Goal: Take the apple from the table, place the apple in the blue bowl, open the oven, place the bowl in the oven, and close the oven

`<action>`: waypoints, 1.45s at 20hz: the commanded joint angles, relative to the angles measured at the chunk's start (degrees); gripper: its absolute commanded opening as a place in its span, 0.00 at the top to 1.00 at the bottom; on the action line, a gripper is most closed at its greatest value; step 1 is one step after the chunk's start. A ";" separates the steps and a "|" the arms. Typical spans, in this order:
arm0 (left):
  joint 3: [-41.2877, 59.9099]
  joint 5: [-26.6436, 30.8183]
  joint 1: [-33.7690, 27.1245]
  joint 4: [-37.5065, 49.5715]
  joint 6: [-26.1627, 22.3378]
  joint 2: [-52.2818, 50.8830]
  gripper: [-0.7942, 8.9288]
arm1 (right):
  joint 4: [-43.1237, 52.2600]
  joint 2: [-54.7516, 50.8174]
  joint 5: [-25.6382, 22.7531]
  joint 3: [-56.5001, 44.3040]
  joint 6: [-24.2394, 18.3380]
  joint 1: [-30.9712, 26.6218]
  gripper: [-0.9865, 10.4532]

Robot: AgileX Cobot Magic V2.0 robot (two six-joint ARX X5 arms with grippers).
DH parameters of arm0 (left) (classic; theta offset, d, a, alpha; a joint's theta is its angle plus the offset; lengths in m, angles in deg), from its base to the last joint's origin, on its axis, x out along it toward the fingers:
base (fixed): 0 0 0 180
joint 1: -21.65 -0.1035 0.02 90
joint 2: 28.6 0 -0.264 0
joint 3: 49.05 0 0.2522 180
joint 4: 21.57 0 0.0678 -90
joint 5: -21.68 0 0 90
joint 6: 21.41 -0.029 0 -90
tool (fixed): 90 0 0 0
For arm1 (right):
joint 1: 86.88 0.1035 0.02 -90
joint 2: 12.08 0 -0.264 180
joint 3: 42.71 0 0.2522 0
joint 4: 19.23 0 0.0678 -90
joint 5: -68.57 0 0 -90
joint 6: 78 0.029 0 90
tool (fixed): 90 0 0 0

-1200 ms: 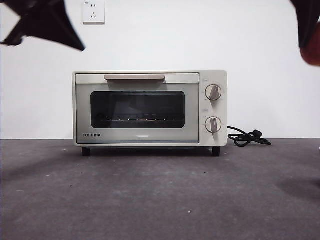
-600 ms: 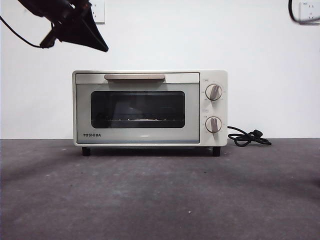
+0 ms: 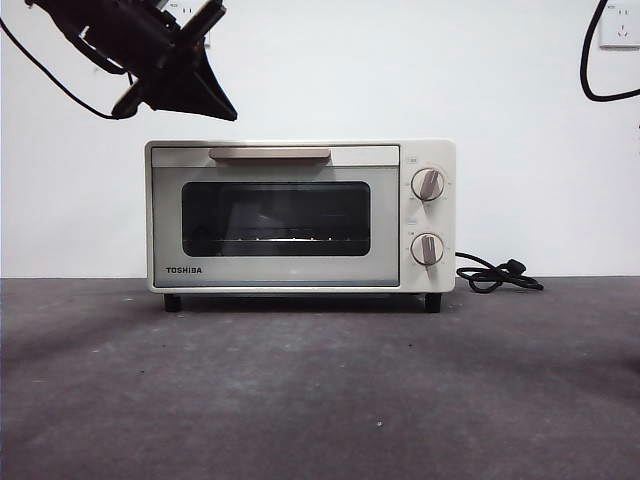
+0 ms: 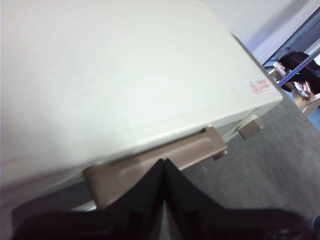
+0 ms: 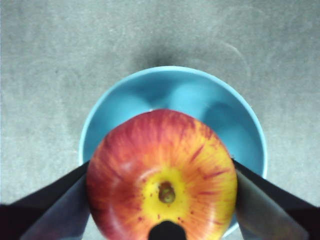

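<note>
Your right gripper point(image 5: 162, 200) grips the apple point(image 5: 162, 175) above the blue bowl point(image 5: 200, 107); your left gripper point(image 4: 164, 165) hangs over the oven point(image 3: 300, 215).

In the right wrist view, both jaws press the apple's sides, with the bowl standing on the table point(image 5: 45, 75) directly beneath. Your left gripper's jaws are pressed together, empty, just above the beige handle point(image 4: 155, 162). In the front view that dark gripper point(image 3: 185, 90) sits near the oven's top left corner; the door is closed.
</note>
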 commanded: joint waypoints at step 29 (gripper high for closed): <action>-2.82 9.84 5.60 -21.97 -5.75 6.58 0.93 | -12.83 -15.80 2.82 11.47 1.73 0.04 0.87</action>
